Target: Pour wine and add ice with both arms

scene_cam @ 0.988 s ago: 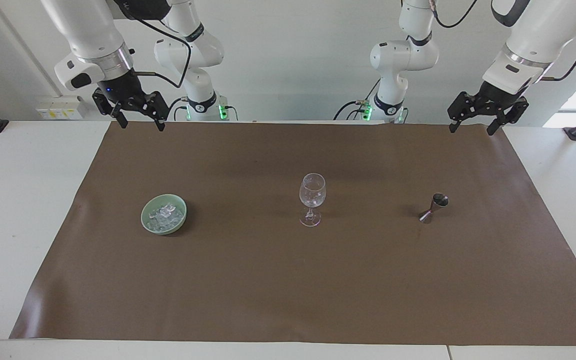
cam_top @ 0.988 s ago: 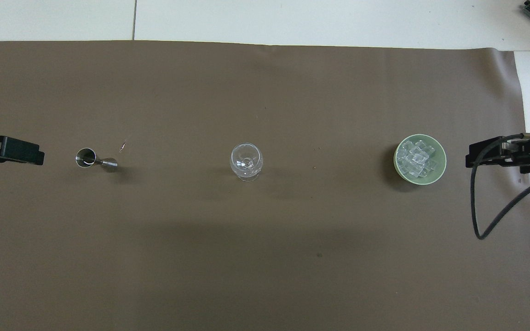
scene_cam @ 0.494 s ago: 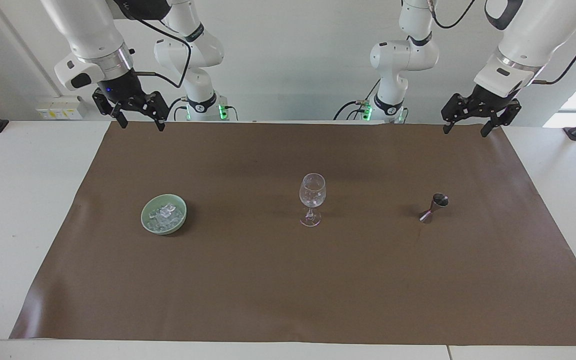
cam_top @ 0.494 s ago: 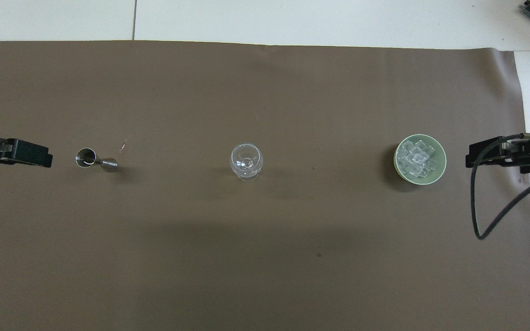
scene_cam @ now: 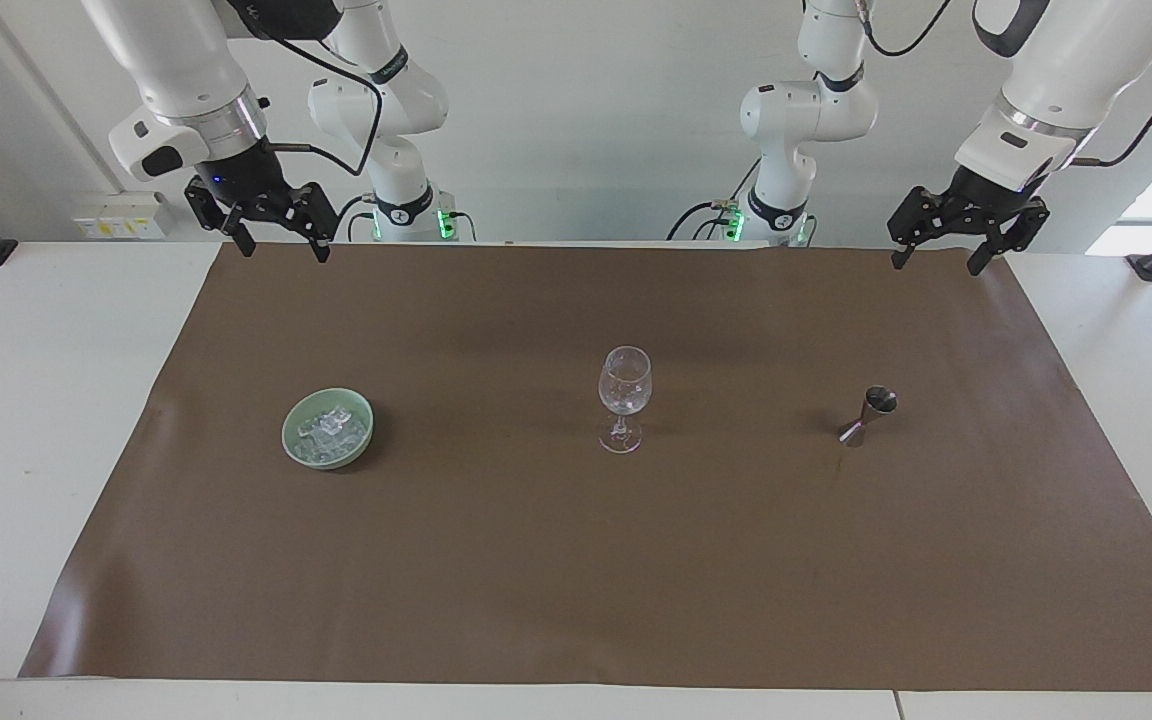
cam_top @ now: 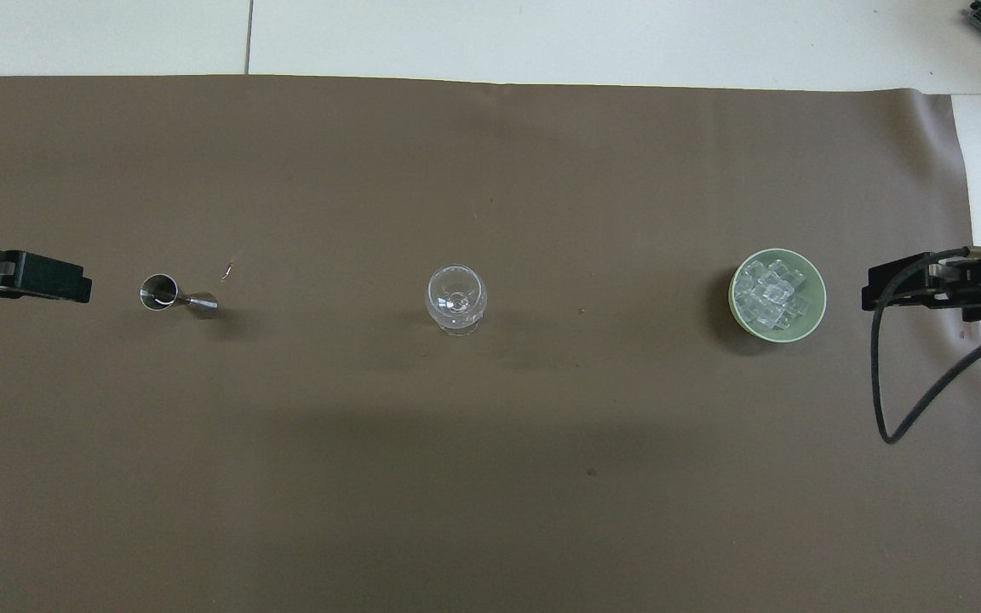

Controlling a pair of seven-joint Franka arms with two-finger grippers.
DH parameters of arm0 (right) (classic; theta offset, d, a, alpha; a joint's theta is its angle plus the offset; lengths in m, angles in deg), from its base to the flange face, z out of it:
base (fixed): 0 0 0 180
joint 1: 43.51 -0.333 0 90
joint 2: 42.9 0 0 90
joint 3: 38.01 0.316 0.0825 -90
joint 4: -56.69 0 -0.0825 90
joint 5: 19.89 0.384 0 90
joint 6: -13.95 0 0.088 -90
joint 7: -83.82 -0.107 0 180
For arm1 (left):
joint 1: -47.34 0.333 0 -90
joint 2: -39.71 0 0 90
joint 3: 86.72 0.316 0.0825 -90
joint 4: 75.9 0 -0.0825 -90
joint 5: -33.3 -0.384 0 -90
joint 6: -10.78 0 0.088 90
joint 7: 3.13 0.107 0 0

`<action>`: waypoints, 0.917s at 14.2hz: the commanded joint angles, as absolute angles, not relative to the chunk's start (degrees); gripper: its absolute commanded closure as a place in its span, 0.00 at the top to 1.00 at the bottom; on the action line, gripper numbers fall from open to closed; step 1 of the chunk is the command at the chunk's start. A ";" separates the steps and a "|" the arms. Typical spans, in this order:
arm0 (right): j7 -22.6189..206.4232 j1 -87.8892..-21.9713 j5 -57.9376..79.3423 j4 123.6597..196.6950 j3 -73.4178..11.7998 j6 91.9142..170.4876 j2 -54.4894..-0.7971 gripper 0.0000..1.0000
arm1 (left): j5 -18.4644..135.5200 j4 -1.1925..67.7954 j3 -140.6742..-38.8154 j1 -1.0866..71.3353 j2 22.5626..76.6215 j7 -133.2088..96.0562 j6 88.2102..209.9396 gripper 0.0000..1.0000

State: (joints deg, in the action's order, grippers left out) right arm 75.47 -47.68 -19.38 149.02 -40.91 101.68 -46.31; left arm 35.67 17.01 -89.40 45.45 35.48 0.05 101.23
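Observation:
A clear stemmed wine glass [scene_cam: 624, 395] stands upright in the middle of the brown mat; it also shows in the overhead view [cam_top: 456, 298]. A pale green bowl [scene_cam: 288, 432] holding the ice [scene_cam: 331, 428] sits toward the right arm's end; the overhead view shows the bowl [cam_top: 736, 298] and the ice [cam_top: 770, 294]. A small metal jigger [scene_cam: 868, 415] stands toward the left arm's end and shows in the overhead view [cam_top: 175, 295]. My right gripper [scene_cam: 283, 250] is open and empty, raised over the mat's robot-side edge. My left gripper [scene_cam: 936, 264] is open and empty, raised likewise.
The brown mat [scene_cam: 536, 560] covers most of the white table [scene_cam: 36, 420]. A black cable [cam_top: 891, 400] hangs from the right wrist. The left gripper's tip [cam_top: 73, 285] and the right gripper's tip [cam_top: 878, 294] show at the sides of the overhead view.
My left gripper has shifted slightly toward the jigger's side. The right arm and the objects have not moved.

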 commanded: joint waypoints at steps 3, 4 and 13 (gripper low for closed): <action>77.05 -47.37 -19.80 149.15 -40.65 100.88 -46.85 1.00 | 34.71 17.80 -89.27 45.50 34.43 0.82 101.49 1.00; 76.96 -47.37 -19.80 149.15 -40.65 100.88 -46.85 1.00 | 34.71 17.71 -89.27 45.58 34.43 0.82 101.40 1.00; 76.96 -47.37 -19.80 149.15 -40.65 100.88 -46.85 1.00 | 34.62 18.58 -89.18 45.50 33.99 0.82 100.60 1.00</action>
State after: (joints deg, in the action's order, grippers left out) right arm 75.47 -47.68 -19.38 149.02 -40.91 101.68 -46.31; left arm 35.67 17.04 -89.35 45.45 35.43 0.08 100.95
